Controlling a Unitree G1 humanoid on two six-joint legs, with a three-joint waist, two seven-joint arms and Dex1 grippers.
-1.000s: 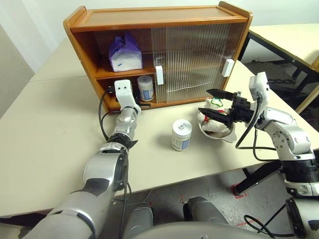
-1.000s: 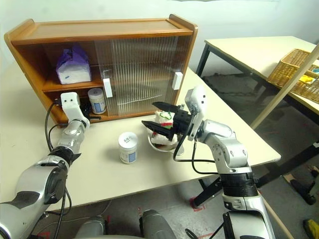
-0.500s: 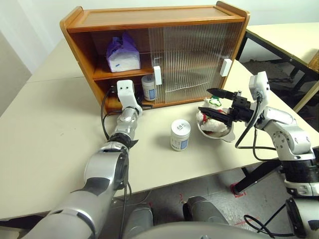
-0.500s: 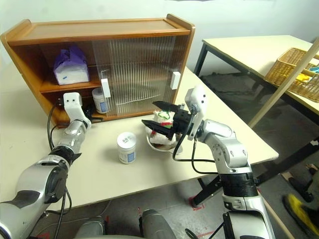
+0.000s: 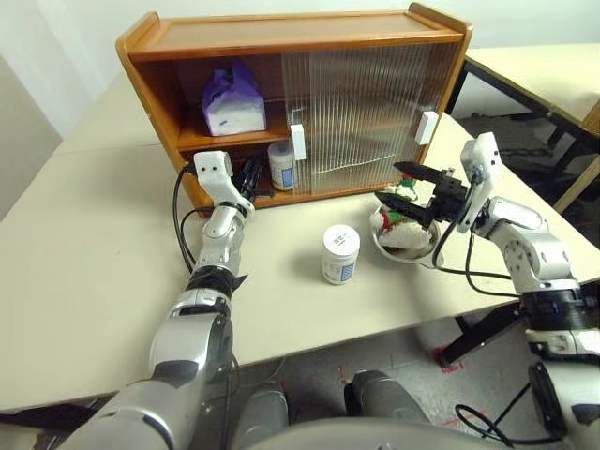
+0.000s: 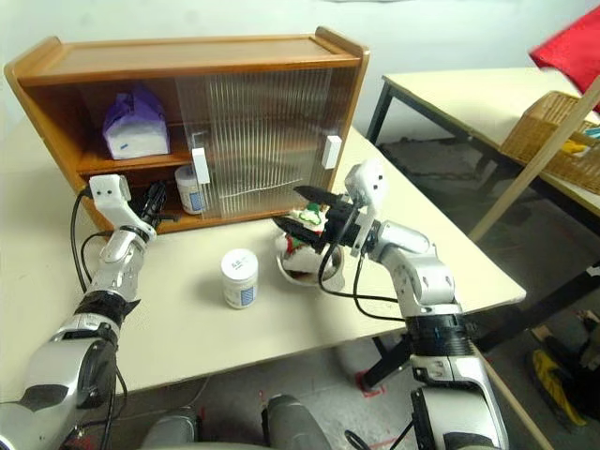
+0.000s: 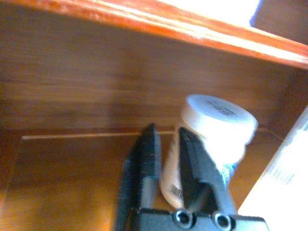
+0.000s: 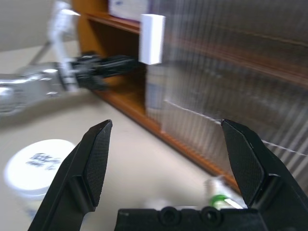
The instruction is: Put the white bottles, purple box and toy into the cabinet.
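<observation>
Two items outstanding: white bottle (image 5: 340, 254) upright on the surface (image 5: 94, 272); toy (image 5: 401, 217) in white bowl (image 5: 410, 251).
Stored: purple box (image 5: 233, 100), other bottle (image 7: 211, 144) in cabinet (image 5: 291, 37).
Right gripper (image 5: 405, 191): fingers spread wide, directly above toy, nearer arm.
Left gripper (image 5: 251, 175): fingers narrowly parted, empty, beside shelved bottle.

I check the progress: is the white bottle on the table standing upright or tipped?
Upright. The white bottle stands on the table, lid on top.
</observation>
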